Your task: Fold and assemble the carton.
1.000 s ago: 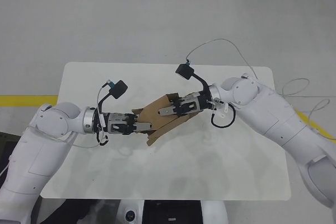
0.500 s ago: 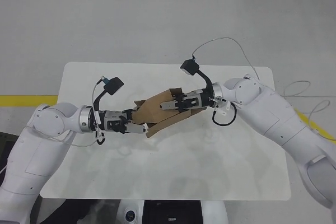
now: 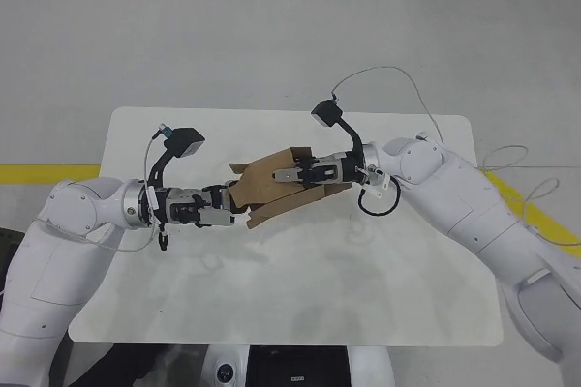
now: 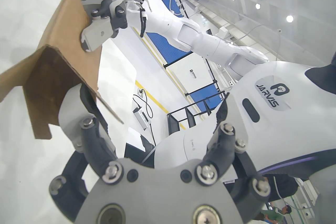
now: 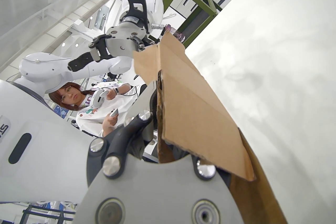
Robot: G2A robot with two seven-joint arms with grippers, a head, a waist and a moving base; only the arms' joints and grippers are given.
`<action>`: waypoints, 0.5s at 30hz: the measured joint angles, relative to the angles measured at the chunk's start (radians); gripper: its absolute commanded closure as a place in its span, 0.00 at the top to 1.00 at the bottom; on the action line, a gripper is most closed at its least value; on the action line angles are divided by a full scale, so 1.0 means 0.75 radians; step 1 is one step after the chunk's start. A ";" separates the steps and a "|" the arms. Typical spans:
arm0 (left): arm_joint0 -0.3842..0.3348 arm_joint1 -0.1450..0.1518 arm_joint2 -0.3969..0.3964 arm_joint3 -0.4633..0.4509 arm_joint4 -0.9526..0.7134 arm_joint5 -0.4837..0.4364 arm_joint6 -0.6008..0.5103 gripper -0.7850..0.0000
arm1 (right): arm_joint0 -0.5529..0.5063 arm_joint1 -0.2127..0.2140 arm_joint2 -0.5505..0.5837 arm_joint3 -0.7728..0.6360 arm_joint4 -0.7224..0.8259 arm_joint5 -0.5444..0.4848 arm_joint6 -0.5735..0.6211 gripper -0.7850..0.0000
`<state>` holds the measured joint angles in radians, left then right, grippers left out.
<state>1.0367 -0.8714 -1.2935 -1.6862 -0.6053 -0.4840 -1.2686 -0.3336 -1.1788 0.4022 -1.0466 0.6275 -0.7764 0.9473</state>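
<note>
Above table [image 3: 368, 290]: right hand [image 3: 283, 177] clamped on carton [image 3: 261, 189]; left hand [image 3: 230, 208] spread apart, one fingertip seemingly hidden behind it

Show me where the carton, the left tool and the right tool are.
carton [image 3: 261, 189], top view, on its brown upper panel.
left tool [image 3: 236, 208], top view, midway between its fingertips.
right tool [image 3: 286, 178], top view, midway between its fingertips.

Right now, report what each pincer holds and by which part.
The right pincer clamps the brown corrugated cardboard carton by one panel's edge. The left pincer stands open at the carton's end flap, clamping nothing.
</note>
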 measured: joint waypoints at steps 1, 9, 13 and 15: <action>0.000 0.000 -0.002 -0.005 -0.013 0.004 -0.004 1.00 | -0.003 -0.003 0.004 -0.004 -0.013 0.004 -0.011 0.00; -0.011 -0.006 0.008 -0.039 -0.039 0.021 -0.007 1.00 | -0.034 -0.033 0.042 -0.033 -0.103 0.033 -0.076 0.00; -0.021 -0.010 0.018 -0.035 -0.002 0.022 0.016 1.00 | -0.046 -0.045 0.060 -0.046 -0.134 0.039 -0.087 0.00; -0.026 -0.012 0.023 -0.034 0.027 0.021 0.032 1.00 | -0.054 -0.051 0.070 -0.053 -0.147 0.042 -0.089 0.00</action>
<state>1.0175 -0.8806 -1.2763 -1.7119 -0.5854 -0.4679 -1.2444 -0.3741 -1.2168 0.4545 -1.0866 0.5170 -0.7451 0.8804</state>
